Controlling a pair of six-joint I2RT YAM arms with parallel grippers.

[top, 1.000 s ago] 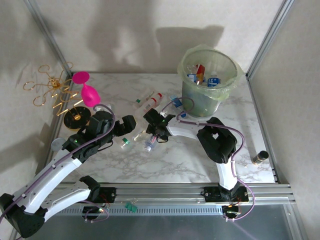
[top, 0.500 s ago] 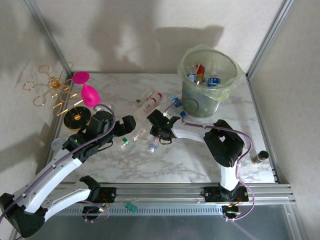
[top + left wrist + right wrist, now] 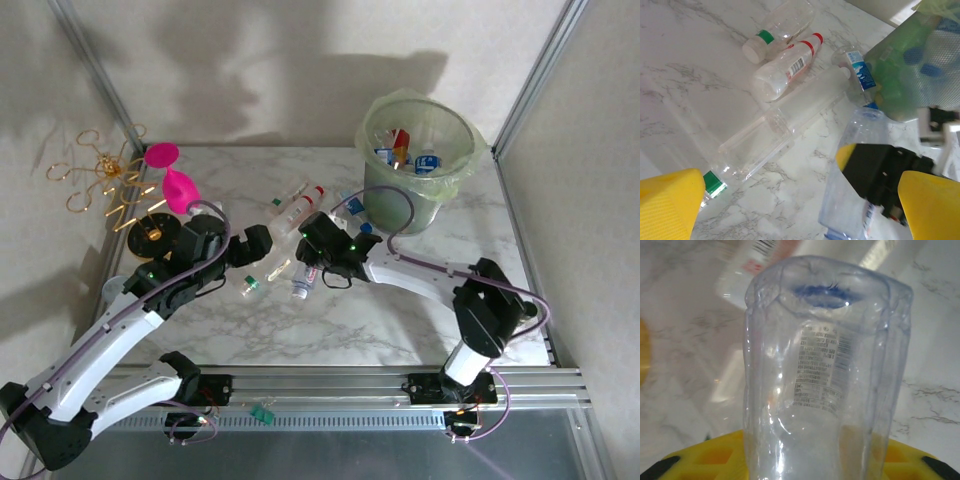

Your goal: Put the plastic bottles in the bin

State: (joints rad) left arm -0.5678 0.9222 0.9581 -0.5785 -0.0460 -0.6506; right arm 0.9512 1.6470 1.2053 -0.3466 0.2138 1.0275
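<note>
The right gripper [image 3: 312,268], wider a second ago, is now clamped on a clear blue-capped bottle [image 3: 825,365] near the bin [image 3: 425,205], so carrying can be started; the left gripper [image 3: 258,243] is left open.

Top camera sat high behind the rig, angled down and forward over the whole marble counter [image 3: 400,320], bin [image 3: 425,200] at the far side. Left wrist camera hung close over mid-counter, tilted down at loose bottles [image 3: 785,70] (same cluster seen from the top view). Right wrist camera sat nearly against one clear bottle [image 3: 825,380], which the left wrist view shared.
</note>
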